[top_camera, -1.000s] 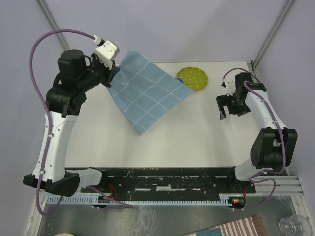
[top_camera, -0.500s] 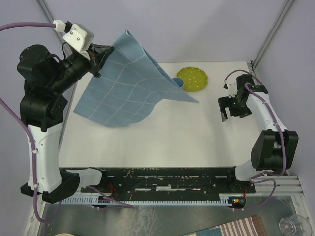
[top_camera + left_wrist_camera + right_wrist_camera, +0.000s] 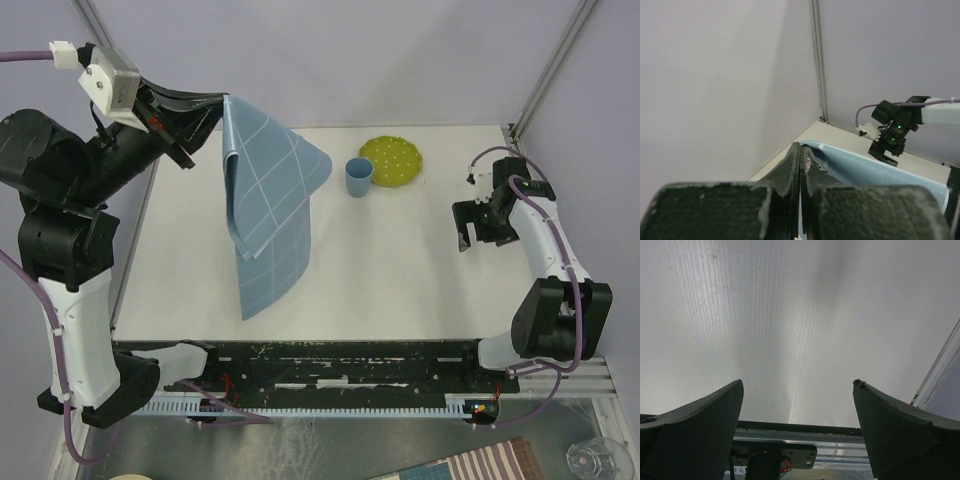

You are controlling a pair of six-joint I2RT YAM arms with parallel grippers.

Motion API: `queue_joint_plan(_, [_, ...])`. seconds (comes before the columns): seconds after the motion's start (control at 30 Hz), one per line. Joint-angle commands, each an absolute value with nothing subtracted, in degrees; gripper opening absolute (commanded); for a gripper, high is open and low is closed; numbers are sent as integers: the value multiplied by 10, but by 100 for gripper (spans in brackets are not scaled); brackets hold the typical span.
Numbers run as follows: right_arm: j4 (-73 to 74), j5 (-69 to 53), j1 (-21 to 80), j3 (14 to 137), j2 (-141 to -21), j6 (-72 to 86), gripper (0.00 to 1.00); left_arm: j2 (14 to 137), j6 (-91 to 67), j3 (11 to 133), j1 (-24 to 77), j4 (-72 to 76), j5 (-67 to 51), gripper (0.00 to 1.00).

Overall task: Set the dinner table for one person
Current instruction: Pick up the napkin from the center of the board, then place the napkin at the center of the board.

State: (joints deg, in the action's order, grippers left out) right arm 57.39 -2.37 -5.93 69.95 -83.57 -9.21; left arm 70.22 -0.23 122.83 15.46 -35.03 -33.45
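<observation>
Left fingers [image 3: 790,167], at 10 o'clock, pinch the hanging blue grid cloth [image 3: 270,210] above the table [image 3: 400,265]; right fingers [image 3: 705,420], at 3 o'clock, spread wide, empty.

Light-blue cloth [image 3: 270,215] with white grid, blue cup [image 3: 358,177], lime-green plate [image 3: 392,160] with pale dots, white dinner table [image 3: 400,270]

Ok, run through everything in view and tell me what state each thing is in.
left gripper: raised, shut on the top edge of the cloth
cloth: lifted, hanging in loose folds
right gripper: open, holding nothing, over the table
cup: upright on the table, next to the plate
plate: flat on the table, nothing on it
</observation>
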Motion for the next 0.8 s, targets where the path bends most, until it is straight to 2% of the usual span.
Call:
queue_joint_plan(0.0, [564,-21,-69,695,-802,-85,99,694,-87,1254,154,-267,-398,3])
queue_joint_plan(0.13, [563,-21,-76,678,-783,-86,99,698,-78,1293,154,-273,-409,3])
queue_joint_plan(0.4, [561,-19,-92,668,-763,-89,99,654,-102,1283,154,-277,-438,3])
queue_joint_plan(0.53, [561,-22,-101,680,-763,-88,99,632,-153,1241,154,-276,-525,3])
queue_joint_plan(0.67, [569,-35,-110,696,-762,-84,99,632,-140,1182,154,-280,-574,3])
queue_joint_plan(0.77, [572,-36,-112,692,-752,-83,99,646,-175,1095,154,-210,-614,3])
